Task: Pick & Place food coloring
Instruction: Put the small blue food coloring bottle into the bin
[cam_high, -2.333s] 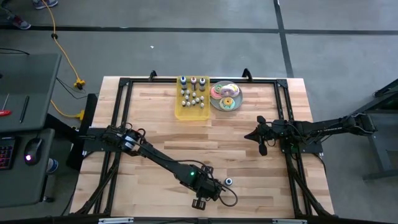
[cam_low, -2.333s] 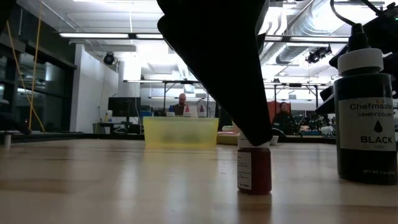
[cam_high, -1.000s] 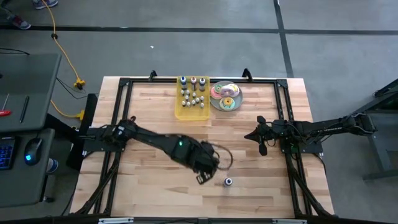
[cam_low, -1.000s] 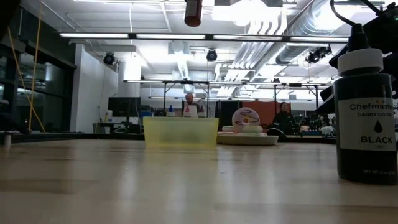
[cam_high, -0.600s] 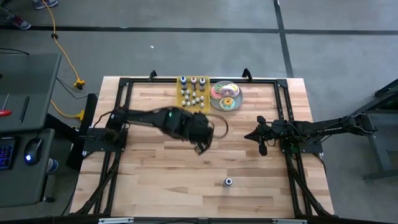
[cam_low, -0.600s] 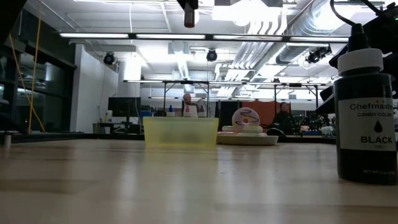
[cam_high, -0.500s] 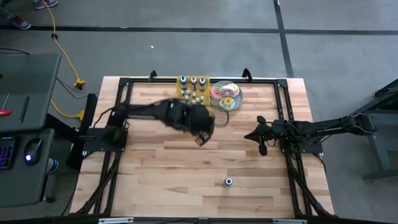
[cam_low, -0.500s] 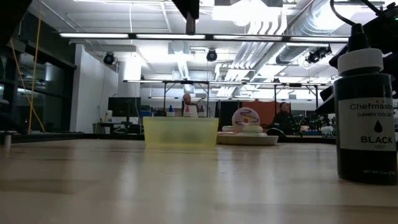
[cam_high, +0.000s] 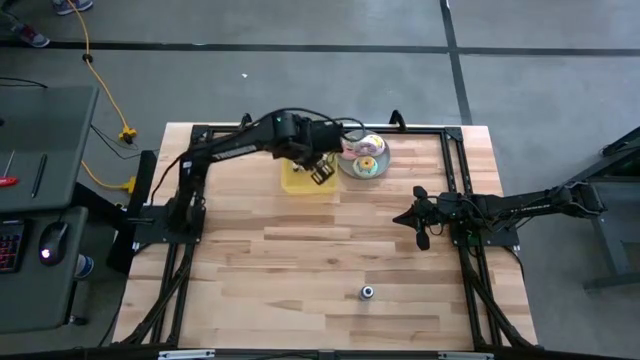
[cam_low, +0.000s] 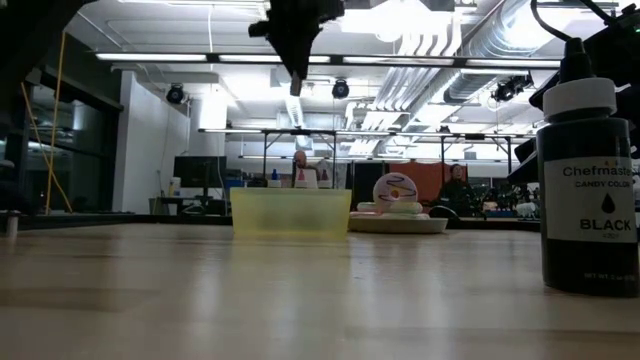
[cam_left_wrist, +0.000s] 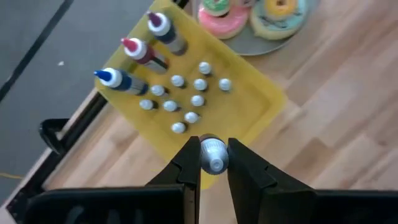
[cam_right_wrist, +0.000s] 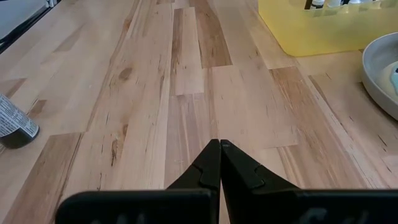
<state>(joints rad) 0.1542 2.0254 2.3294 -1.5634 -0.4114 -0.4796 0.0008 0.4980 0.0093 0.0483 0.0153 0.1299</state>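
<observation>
A food coloring bottle (cam_left_wrist: 213, 154) is pinched by its cap in the left gripper (cam_left_wrist: 213, 163), held above the yellow tray's (cam_left_wrist: 261, 106) near edge, prob for lowering beside the other bottles (cam_left_wrist: 189, 101). Right gripper (cam_right_wrist: 219, 163) is pressed together, parked well apart from tray.

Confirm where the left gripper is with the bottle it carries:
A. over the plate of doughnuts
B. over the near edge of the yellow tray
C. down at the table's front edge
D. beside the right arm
B: the left gripper is shut on a small bottle and hangs over the near edge of the yellow tray, where other bottles stand; the high view puts it there too.
</observation>
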